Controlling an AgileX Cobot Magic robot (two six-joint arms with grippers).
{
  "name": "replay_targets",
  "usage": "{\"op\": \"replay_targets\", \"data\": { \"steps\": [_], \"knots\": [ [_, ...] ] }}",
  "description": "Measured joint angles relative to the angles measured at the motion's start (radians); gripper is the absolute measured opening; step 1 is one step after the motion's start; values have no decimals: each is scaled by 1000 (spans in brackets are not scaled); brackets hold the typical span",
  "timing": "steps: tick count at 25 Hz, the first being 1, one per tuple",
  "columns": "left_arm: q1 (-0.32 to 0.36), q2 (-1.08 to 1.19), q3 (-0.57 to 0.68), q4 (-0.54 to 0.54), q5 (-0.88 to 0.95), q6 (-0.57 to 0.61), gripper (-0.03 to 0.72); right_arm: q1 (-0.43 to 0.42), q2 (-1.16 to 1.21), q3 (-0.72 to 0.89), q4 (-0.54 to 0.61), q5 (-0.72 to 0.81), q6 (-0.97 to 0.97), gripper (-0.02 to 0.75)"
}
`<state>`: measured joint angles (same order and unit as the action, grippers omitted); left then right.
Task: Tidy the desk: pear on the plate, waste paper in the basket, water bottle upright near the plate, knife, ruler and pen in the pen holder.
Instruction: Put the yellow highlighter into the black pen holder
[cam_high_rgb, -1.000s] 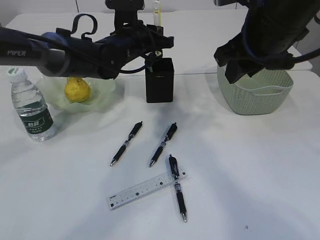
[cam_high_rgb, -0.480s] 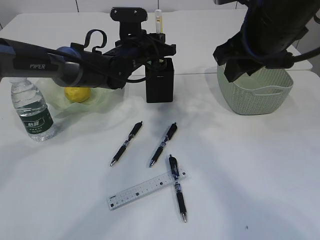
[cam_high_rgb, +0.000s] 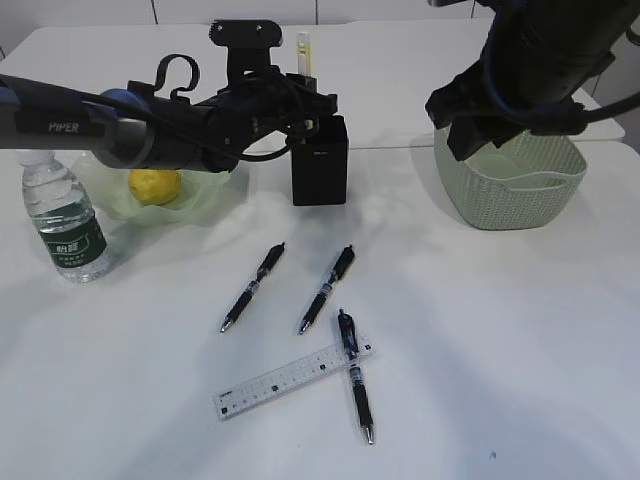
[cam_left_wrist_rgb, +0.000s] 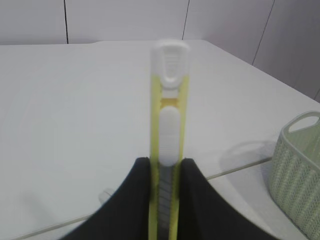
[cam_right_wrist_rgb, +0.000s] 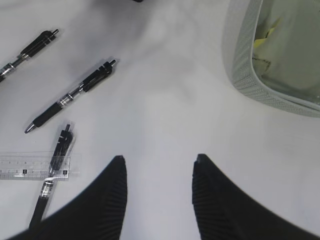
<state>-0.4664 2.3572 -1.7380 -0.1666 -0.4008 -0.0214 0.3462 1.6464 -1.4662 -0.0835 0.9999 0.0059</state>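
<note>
My left gripper (cam_left_wrist_rgb: 164, 172) is clamped narrowly on the knife (cam_left_wrist_rgb: 168, 125), a slim yellow utility knife with a white slider, held upright just above the pen holder (cam_high_rgb: 320, 162). In the exterior view the pen holder stands at about twelve o'clock from the table's middle, and the knife's tip (cam_high_rgb: 303, 50) pokes up behind my left arm.

My right gripper (cam_right_wrist_rgb: 159, 172) stands half open with nothing between its fingers (cam_right_wrist_rgb: 112, 185), hanging over bare desk (cam_high_rgb: 520, 340) beside the basket (cam_high_rgb: 512, 186). The basket sits at about two o'clock, and yellow waste paper (cam_right_wrist_rgb: 264, 39) lies inside it.

The pear (cam_high_rgb: 155, 185) rests on the plate (cam_high_rgb: 205, 190) at ten o'clock. The water bottle (cam_high_rgb: 62, 220) stands upright just beside the plate, at its seven o'clock.

Three pens lie loose on the desk: one (cam_high_rgb: 253, 286) and another (cam_high_rgb: 327, 288) near the centre, side by side, and a third (cam_high_rgb: 355, 380) at six o'clock, lying across one end of the ruler (cam_high_rgb: 285, 378).
</note>
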Motion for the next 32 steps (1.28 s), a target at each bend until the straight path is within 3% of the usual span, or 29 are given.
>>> {"op": "replay_targets", "data": {
  "steps": [26,32],
  "knots": [
    [0,51,0,0,51,-4,92,0,0,0,0,-11,0,352],
    [0,51,0,0,67,-4,139,0,0,0,0,-11,0,352]
  ]
}}
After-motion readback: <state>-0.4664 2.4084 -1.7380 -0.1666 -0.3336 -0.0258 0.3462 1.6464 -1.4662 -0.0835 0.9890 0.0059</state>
